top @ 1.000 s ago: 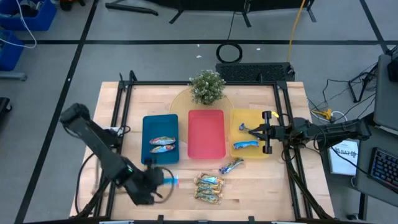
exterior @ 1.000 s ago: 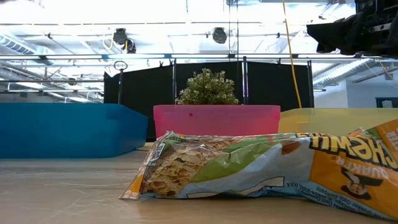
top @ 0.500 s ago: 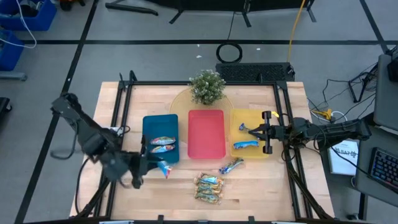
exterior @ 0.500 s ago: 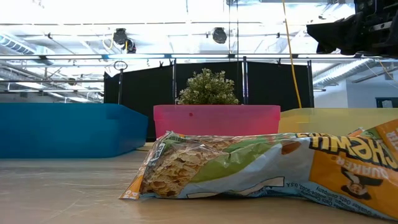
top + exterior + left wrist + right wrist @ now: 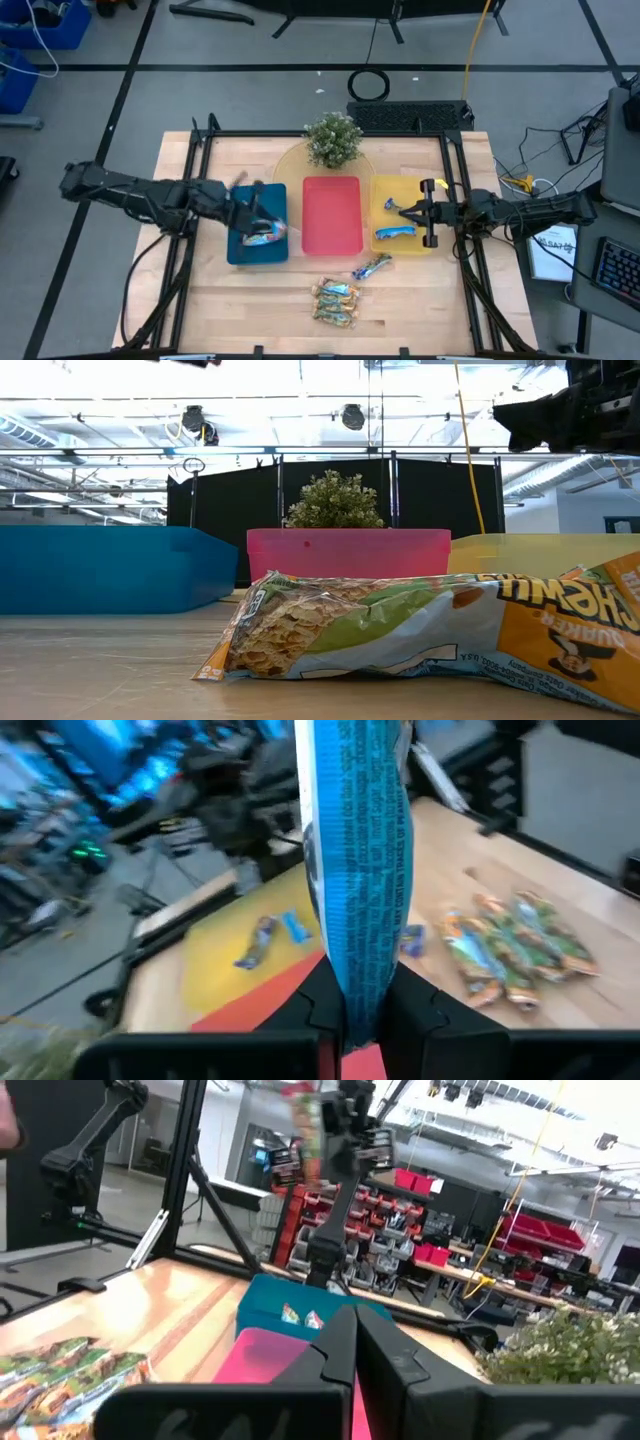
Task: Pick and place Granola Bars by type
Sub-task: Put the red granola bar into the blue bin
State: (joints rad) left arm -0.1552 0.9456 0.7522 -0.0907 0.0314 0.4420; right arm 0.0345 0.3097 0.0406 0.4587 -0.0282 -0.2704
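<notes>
My left gripper [image 5: 252,212] hangs over the blue tray [image 5: 240,250], shut on a blue foil bar [image 5: 355,870]. Bars of the same blue-and-orange kind lie in that tray [image 5: 265,236]. The red tray [image 5: 331,215] stands beside it. My right gripper [image 5: 408,212] is shut above the yellow tray [image 5: 380,190], which holds two shiny blue bars [image 5: 395,233]. One blue-and-orange bar [image 5: 371,267] and several tan bars [image 5: 335,302] lie flat on the table near its near edge. A tan bar [image 5: 420,640] fills the low view. My left gripper pinches the blue bar by one end [image 5: 352,1005] between its two fingers [image 5: 318,1012]. The bar sticks out past the fingertips, in line with the fingers. It is lifted clear, above the blue tray.
A potted plant [image 5: 332,138] stands at the table's far edge behind the red tray. Black frame rails [image 5: 200,170] run along the left and right sides of the table. Bare wood [image 5: 260,310] shows near the near edge, left of the loose bars.
My left arm has swung from the table's near edge toward the far edge and upward. It has carried the blue bar, lifted, from beside the loose bars to above the blue tray.
</notes>
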